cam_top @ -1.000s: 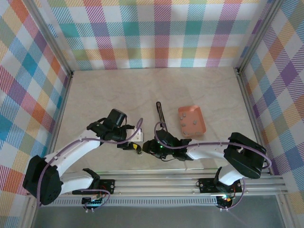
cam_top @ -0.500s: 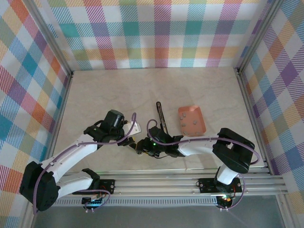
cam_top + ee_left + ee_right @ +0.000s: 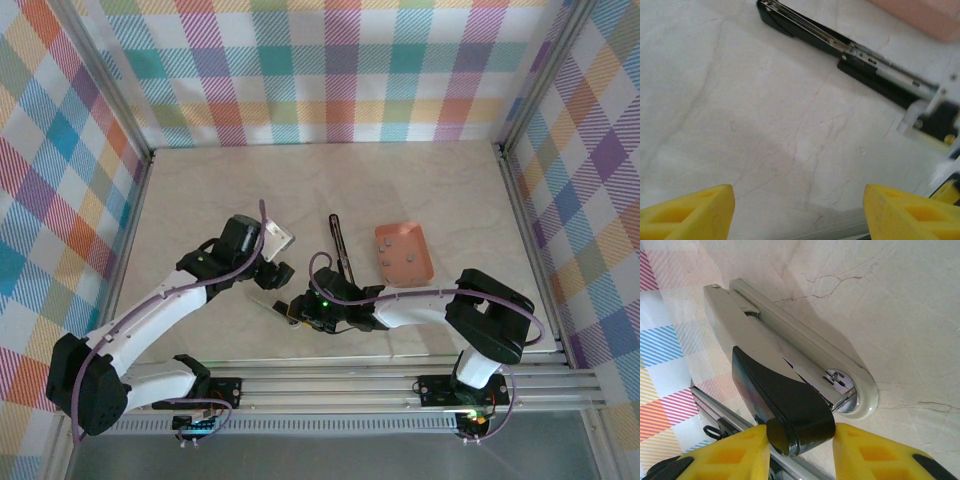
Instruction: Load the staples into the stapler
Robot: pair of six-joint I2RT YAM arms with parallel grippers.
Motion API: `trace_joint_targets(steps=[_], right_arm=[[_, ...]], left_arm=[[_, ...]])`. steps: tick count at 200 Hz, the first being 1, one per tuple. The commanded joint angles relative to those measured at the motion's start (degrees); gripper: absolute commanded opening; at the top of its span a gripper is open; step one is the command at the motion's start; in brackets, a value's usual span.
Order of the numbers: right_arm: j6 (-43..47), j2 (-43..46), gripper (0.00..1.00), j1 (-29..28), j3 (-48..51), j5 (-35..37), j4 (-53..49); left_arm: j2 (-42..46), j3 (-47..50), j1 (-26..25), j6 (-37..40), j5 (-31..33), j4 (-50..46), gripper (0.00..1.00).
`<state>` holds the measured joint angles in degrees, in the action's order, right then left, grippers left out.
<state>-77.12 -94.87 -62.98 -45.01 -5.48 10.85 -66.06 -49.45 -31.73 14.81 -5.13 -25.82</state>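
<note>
The chrome stapler (image 3: 752, 332) lies by the near edge of the desk (image 3: 200, 200), left of its middle. The overhead view gives it as a faint pale strip, while the right wrist view shows the right fingers (image 3: 732, 452) pinching its black front cap from both sides. The left wrist view shows the left fingers (image 3: 690, 212) spread wide over bare desk with nothing between them. Beyond them a black stapler (image 3: 810, 32) lies opened flat beside the peach tray (image 3: 400, 229). Since a second ago the right fingers have slid left along the near edge, and the left fingers have drawn back from the chrome stapler.
</note>
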Motion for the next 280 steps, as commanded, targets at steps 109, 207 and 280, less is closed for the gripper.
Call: trace_joint_targets(steps=[109,207,280], right_arm=[[2.0,2.2,0.44,-0.6,2.9,4.0,-5.7],[8.3,15.1,0.49,-1.5,8.5,12.1,-3.6],[8.7,15.9,0.49,-2.7,9.6,14.5,-3.7]], left_arm=[[-2.0,-2.8,0.5,-53.1,-4.3,-17.8,0.87],[-4.2,0.2,0.5,-87.1,-6.2,-24.3,0.8],[-11.6,-2.4,0.8,-96.6,-7.3,-24.2,0.7]])
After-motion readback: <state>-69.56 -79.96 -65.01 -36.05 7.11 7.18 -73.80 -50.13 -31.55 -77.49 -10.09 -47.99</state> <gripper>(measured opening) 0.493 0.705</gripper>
